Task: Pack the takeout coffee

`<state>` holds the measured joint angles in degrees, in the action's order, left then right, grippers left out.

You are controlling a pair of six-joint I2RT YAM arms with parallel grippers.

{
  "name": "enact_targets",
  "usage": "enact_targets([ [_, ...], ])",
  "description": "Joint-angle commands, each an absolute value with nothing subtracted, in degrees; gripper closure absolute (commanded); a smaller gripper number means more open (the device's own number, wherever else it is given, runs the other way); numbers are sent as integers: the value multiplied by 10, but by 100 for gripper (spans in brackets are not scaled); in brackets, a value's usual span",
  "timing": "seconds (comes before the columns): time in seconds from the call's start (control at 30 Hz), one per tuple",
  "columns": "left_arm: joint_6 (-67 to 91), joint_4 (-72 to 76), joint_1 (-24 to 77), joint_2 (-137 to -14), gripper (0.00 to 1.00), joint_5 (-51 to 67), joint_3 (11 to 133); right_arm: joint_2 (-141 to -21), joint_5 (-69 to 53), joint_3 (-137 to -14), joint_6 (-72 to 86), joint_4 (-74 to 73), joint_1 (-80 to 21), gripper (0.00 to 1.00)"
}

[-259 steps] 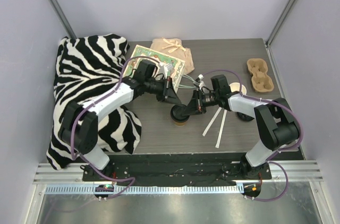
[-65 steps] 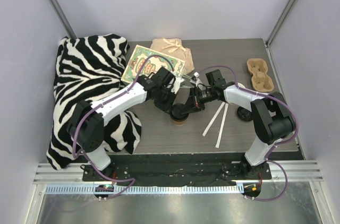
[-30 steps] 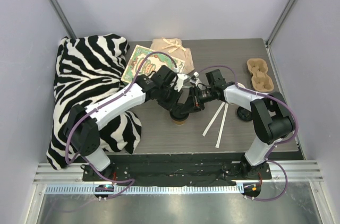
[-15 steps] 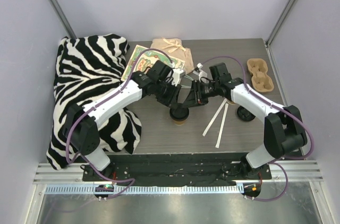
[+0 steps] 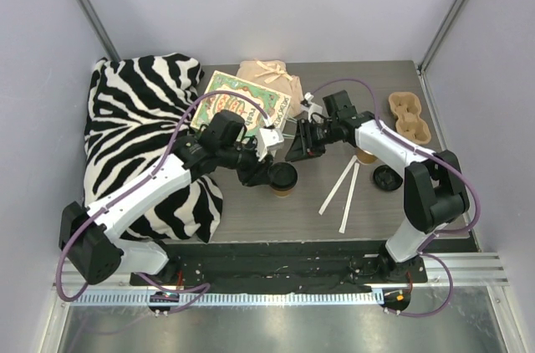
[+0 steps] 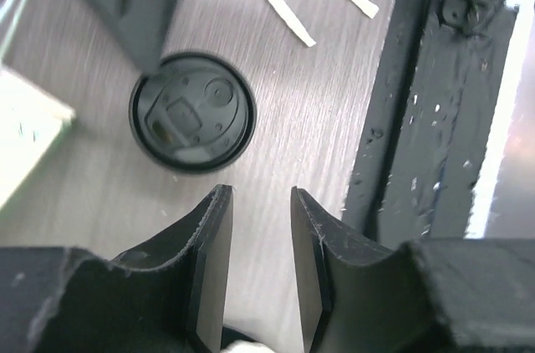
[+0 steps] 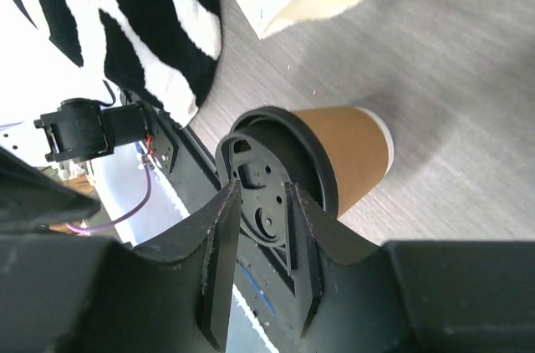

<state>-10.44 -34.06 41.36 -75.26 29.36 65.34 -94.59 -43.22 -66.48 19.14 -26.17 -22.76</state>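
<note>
The takeout coffee (image 5: 284, 180), a kraft-brown cup (image 7: 349, 155) under a black lid (image 6: 191, 112), stands upright on the grey table. My left gripper (image 5: 261, 172) sits just left of it, apart from it. In the left wrist view the left gripper (image 6: 259, 194) is open over bare table, with the lid ahead of its tips. My right gripper (image 5: 296, 150) hovers just behind the cup. In the right wrist view the right gripper (image 7: 261, 191) is open, and the lid shows through the gap without being held.
A zebra-striped cloth (image 5: 142, 135) covers the left side. A green printed card (image 5: 242, 102) and a beige bag (image 5: 269, 79) lie at the back. A cardboard cup carrier (image 5: 408, 117), a loose black lid (image 5: 386, 177) and pale strips (image 5: 338, 190) lie to the right.
Both grippers have opened and drawn back from the lidded cup, the left one toward the left and the right one toward the back. The cup stays standing with its lid on.
</note>
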Motion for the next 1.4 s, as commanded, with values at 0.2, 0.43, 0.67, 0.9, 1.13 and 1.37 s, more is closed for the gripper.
enact_targets([
  [0.2,-364,-330,438,-797,70,361,665,-967,-399,-720,121,-290,-250,64],
  [0.43,-395,-279,475,-836,86,284,657,-970,-374,-710,99,-301,-269,65],
  [0.67,-392,-260,487,-875,90,234,648,-976,-366,-702,94,-302,-271,67],
  [0.9,-375,-285,501,-852,84,195,658,-976,-368,-703,87,-308,-272,67],
  [1.13,-341,-354,503,-823,78,213,708,-959,-394,-722,91,-328,-256,66],
  [1.37,-225,-333,491,-834,85,229,696,-915,-464,-709,115,-329,-223,68],
])
